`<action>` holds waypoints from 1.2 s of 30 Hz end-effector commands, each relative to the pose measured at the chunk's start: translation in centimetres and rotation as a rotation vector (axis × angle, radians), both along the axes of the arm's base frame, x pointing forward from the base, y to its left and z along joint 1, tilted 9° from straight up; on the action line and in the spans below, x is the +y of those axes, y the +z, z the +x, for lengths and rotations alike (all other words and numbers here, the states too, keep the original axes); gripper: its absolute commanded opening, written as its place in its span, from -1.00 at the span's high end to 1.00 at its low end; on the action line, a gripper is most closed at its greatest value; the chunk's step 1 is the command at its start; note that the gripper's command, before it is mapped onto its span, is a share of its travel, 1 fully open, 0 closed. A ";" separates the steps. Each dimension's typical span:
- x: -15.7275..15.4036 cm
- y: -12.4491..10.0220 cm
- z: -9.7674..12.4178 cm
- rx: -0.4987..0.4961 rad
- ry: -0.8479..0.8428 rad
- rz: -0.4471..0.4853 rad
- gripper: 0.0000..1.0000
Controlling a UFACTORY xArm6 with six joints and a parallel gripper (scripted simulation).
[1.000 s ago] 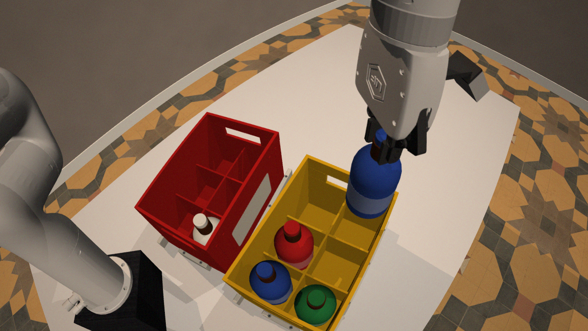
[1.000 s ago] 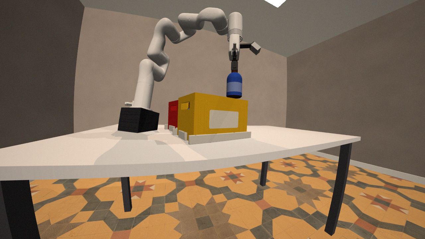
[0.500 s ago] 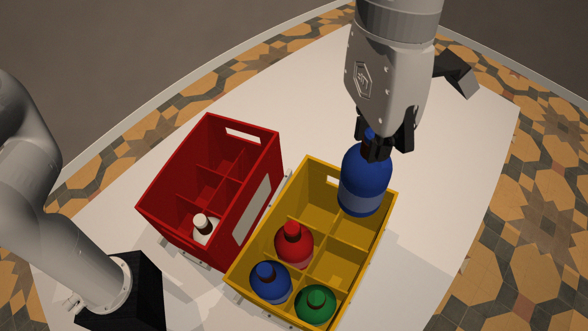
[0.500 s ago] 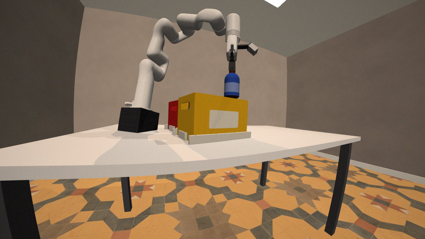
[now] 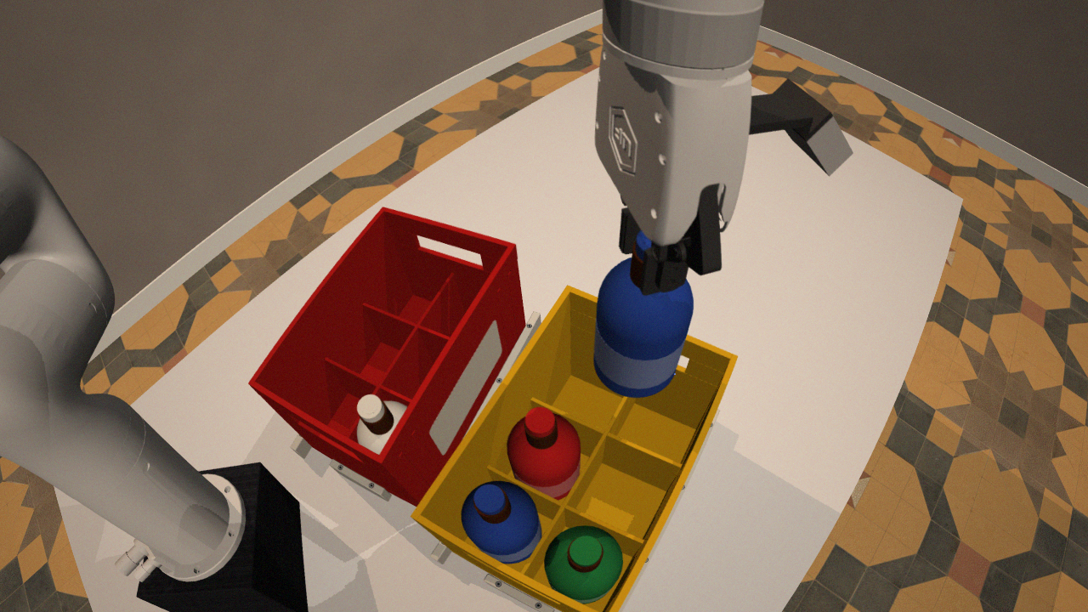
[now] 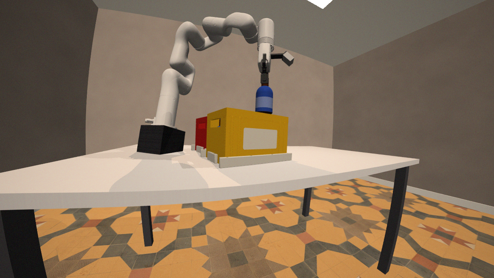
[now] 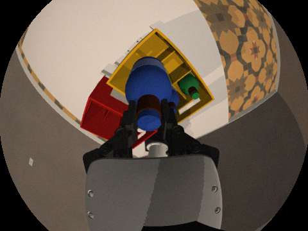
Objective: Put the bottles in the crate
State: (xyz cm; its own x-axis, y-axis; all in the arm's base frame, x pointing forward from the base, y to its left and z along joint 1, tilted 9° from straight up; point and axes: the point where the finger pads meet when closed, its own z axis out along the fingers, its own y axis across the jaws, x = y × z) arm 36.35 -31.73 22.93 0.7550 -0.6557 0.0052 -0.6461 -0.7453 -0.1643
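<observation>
Yellow crate, toward the bench's near edge, held green, blue and red bottles. Above its far end hung a blue-labelled bottle — upright, the gripper clamped on its neck. Judged rigid and bottom-heavy, likely to swing; the neck grip suits. Red crate lay beyond, one white bottle inside.

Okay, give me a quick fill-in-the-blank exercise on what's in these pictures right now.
1. The pincer is shut on the neck of a ____ bottle.
2. That bottle hangs above the ____ crate.
3. The red crate holds one bottle with a ____ cap.
4. Besides a blue and a red bottle, the yellow crate holds a ____ one.

Missing words: blue; yellow; white; green
</observation>
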 end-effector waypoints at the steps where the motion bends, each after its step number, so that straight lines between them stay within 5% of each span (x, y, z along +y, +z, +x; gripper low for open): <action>1: 0.7 0.3 -0.2 -0.004 -0.001 -0.004 1.00; 36: 6.4 0.7 -2.2 -0.004 -0.001 -0.004 1.00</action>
